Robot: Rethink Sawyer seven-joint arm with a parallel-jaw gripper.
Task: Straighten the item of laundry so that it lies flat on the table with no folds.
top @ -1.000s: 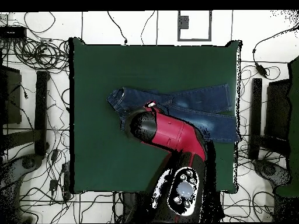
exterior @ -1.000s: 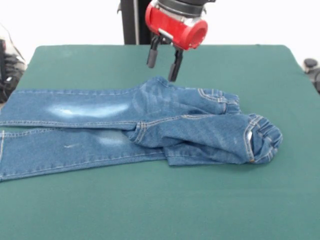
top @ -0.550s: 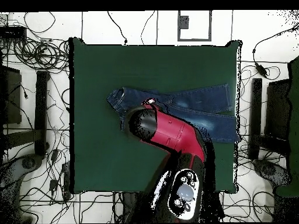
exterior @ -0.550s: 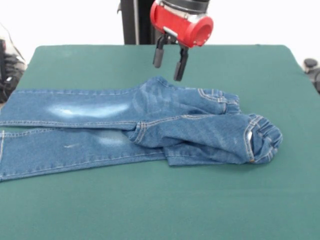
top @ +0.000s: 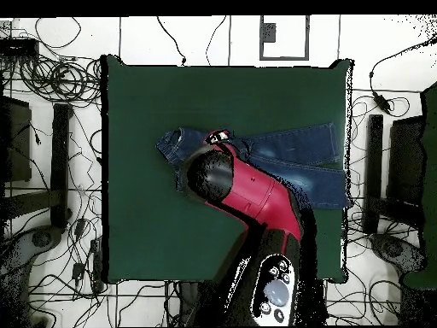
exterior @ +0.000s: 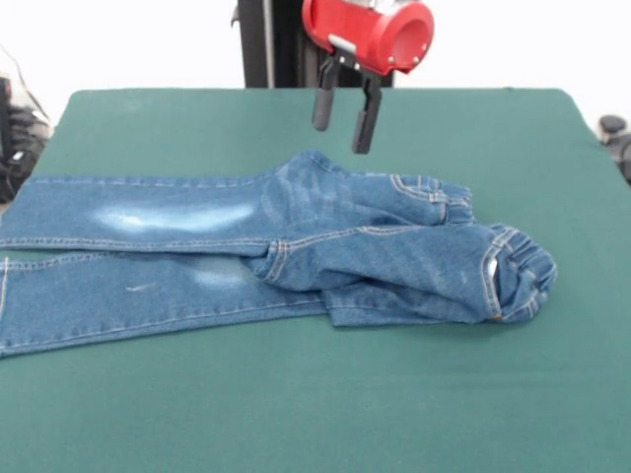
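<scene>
One claw (exterior: 344, 120) above jeans (exterior: 296, 251), parted.

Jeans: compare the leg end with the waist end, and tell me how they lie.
The legs of the jeans lie flat, side by side, reaching the table's edge; the waist end is bunched and folded over itself. The legs show pale faded patches; the waist end shows a gathered band and tan stitching. Both are blue denim, and the open pincer above touches neither.

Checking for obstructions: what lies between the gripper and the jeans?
Nothing: in the front view the open gripper hangs above the jeans, only bare table behind the gap.
</scene>
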